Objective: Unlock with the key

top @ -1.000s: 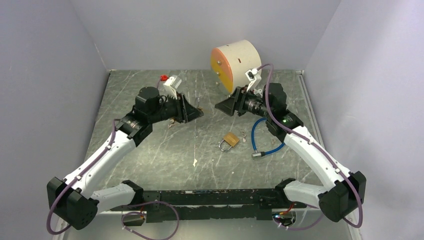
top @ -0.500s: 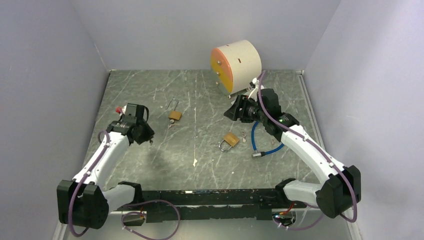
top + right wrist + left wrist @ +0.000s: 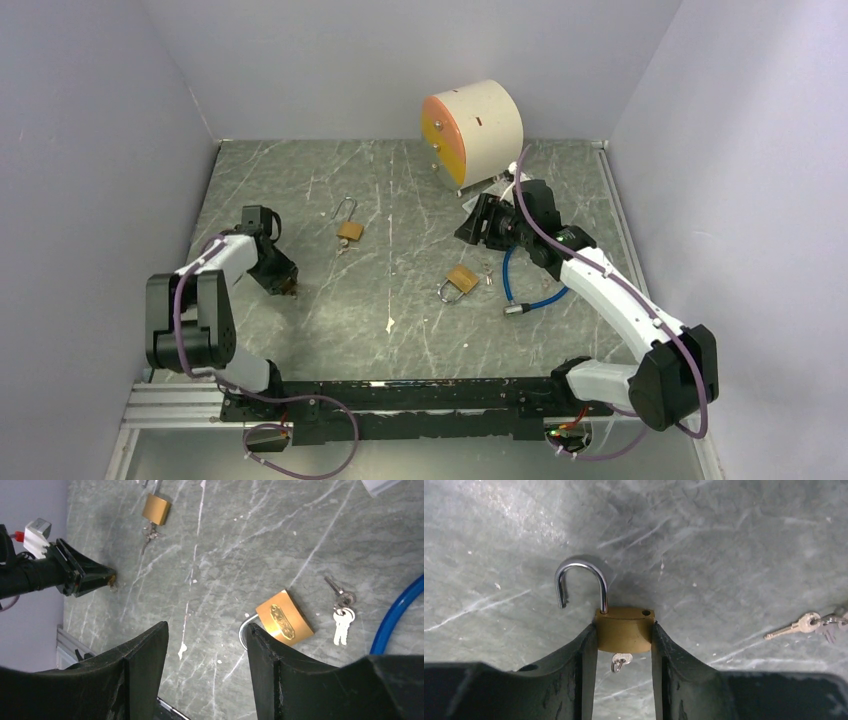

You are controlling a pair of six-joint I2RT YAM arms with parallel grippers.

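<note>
Shut padlock (image 3: 462, 277) mid-counter, right jaws nearer!
They hang wide and empty, and the lock lies just toward the near edge from them, its shackle slanting near-left and the key bunch (image 3: 342, 620) just beside its body. Over by the left edge, left jaws pinch an open-shackled padlock (image 3: 625, 630), key (image 3: 620, 661) in its keyhole.

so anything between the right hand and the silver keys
Yes: a brass padlock lies between the open right hand and the silver keys. The padlock and blue cable loop flank them.
</note>
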